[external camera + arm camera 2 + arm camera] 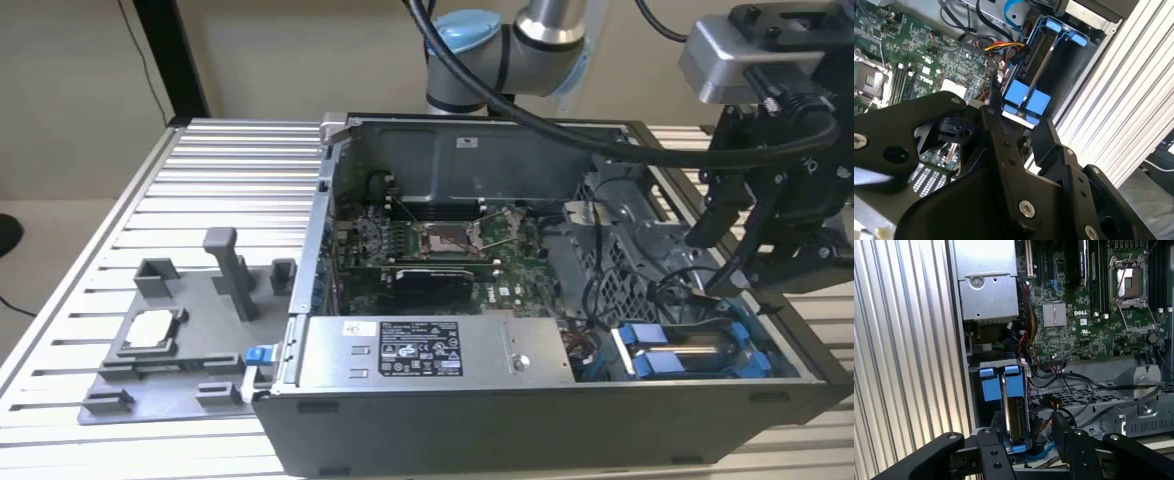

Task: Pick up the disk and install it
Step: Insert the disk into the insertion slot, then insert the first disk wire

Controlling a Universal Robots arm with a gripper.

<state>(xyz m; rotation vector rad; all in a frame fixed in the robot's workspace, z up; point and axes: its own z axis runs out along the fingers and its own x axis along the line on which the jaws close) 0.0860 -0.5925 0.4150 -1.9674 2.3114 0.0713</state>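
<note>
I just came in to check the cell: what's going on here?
The robot arm's black gripper hangs over a corner of the open dark metal computer case. The silver hard drive in its bright blue plastic carrier stands on edge in the case there, at the gripper. It is not gripped.

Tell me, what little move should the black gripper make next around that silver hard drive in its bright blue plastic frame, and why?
Probably a short move down towards the drive. The disk seems to sit in its bay inside the open dark computer case, and the gripper hangs open above it, clear of it. Whether it is fully seated I cannot tell.
</note>
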